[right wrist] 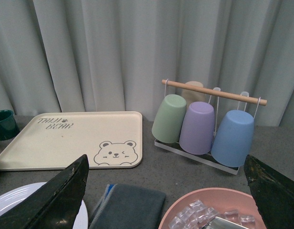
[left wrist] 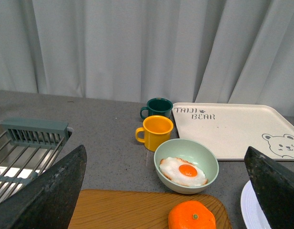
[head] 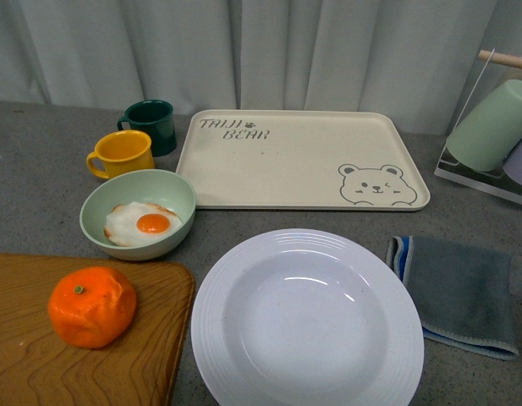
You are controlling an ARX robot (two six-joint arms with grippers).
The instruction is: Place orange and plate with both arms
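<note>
Front view: we see the orange (head: 92, 306) on the wooden board (head: 146, 355) at lower left, the plate (head: 307, 321) beside it, lower centre, on the tabletop (head: 41, 169). Our left gripper (left wrist: 165, 149) and right gripper (right wrist: 166, 157) gape wide, empty.

A grey speckled tabletop (head: 41, 144) is seen, on which the white plate (head: 307, 326) is set nearest, flanked by a wooden board (head: 151, 355) and a folded grey cloth (head: 459, 292). Behind are placed a pale green bowl (head: 159, 245), a yellow mug (head: 121, 154), a dark green mug (head: 152, 124), a cream bear tray (head: 294, 161) and a cup rack (right wrist: 213, 91).
</note>
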